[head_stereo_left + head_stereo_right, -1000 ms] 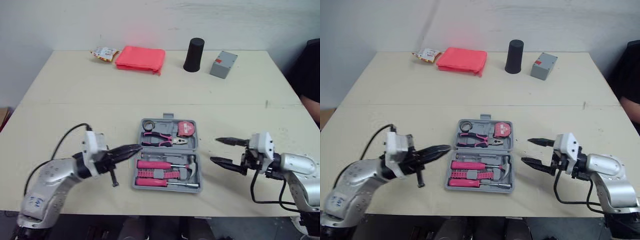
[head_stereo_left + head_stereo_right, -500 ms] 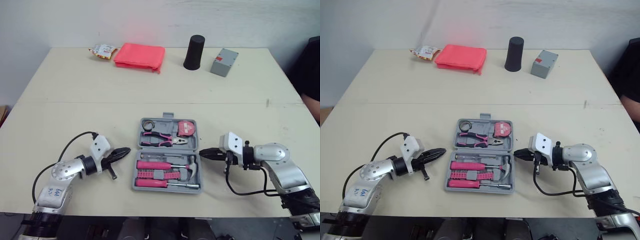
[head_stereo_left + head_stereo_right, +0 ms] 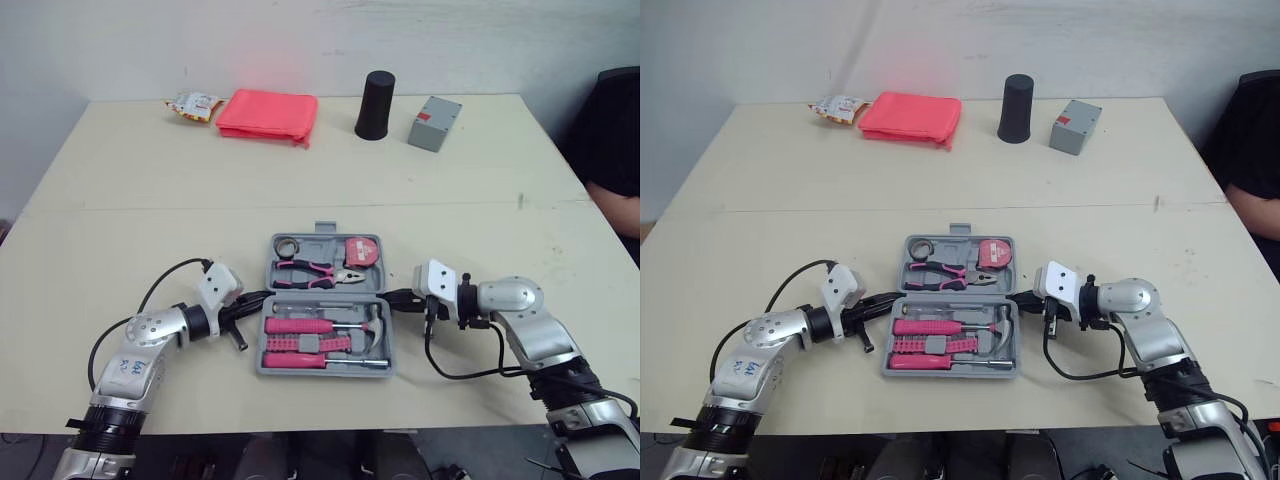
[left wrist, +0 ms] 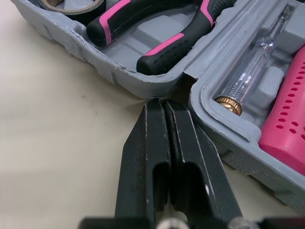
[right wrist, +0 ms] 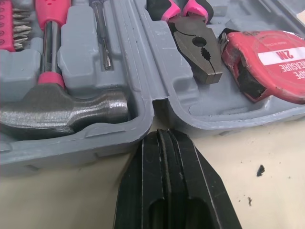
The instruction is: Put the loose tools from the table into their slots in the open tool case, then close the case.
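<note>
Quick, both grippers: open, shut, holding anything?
Left gripper: shut, empty, tips at the case hinge.
Right gripper: shut, empty, at the opposite hinge end.

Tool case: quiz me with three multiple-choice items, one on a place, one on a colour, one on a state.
1. Where is the tape measure? A in the case's far half; B in its near half; C outside the case.
2. What colour are the pliers' handles? A blue; B black and pink; C yellow.
3. What state is the left gripper in? A spread wide; B clamped on the case; C shut.
A, it lies beside the pliers; B, both colours show; C, no gap shows in the wrist view.
</note>
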